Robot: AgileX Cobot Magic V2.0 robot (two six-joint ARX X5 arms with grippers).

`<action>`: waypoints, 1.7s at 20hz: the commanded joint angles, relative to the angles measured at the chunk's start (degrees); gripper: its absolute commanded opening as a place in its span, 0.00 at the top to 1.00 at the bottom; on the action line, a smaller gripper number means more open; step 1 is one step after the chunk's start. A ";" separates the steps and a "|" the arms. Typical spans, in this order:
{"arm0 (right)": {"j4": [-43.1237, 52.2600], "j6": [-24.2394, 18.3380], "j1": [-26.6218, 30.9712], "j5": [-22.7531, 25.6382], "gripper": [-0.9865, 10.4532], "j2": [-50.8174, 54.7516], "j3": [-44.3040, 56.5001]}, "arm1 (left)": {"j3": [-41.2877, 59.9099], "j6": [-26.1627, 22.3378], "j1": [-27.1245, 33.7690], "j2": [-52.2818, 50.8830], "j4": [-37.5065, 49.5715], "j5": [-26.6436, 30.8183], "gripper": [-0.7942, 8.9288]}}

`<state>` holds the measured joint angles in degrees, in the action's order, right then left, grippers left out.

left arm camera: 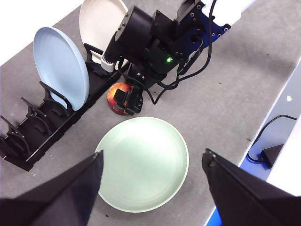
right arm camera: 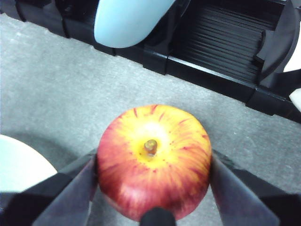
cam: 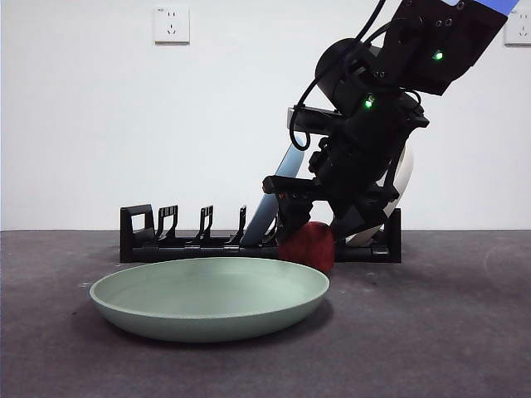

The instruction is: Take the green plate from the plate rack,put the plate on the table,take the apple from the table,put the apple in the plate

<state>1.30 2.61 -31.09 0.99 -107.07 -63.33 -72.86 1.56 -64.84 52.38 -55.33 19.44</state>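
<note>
Apple (cam: 309, 246) gripped by right gripper (cam: 311, 236) on the table (cam: 448, 332), between green plate (cam: 209, 297) and plate rack (cam: 166, 236).

Front view: apple low at the table surface, just beside the green plate's far rim; the plate lies flat, empty. Left wrist view: left gripper (left arm camera: 153, 181) high above the plate, jaws wide, holding nothing; light blue plate (left arm camera: 61, 66) and cream-white plate (left arm camera: 96, 21) upright in the rack. Right wrist view: both jaws touch the apple's sides, stem up.
</note>
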 commanded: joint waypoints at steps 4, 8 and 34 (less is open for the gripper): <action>-0.50 0.33 -0.11 -1.09 0.93 -0.72 0.04 | 0.04 0.42 0.00 -0.07 0.35 -0.02 0.55; -3.34 -0.83 -1.05 -1.14 0.93 5.81 0.04 | 0.04 0.42 0.00 -0.07 0.37 -0.02 0.55; -15.19 -2.32 -17.94 -3.58 0.77 3.13 0.33 | 0.04 0.87 0.00 -0.07 0.00 -0.04 0.55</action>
<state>-12.16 -0.38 -48.75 -2.37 -102.43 -63.66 -72.86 1.78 -64.84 52.38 -55.46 19.44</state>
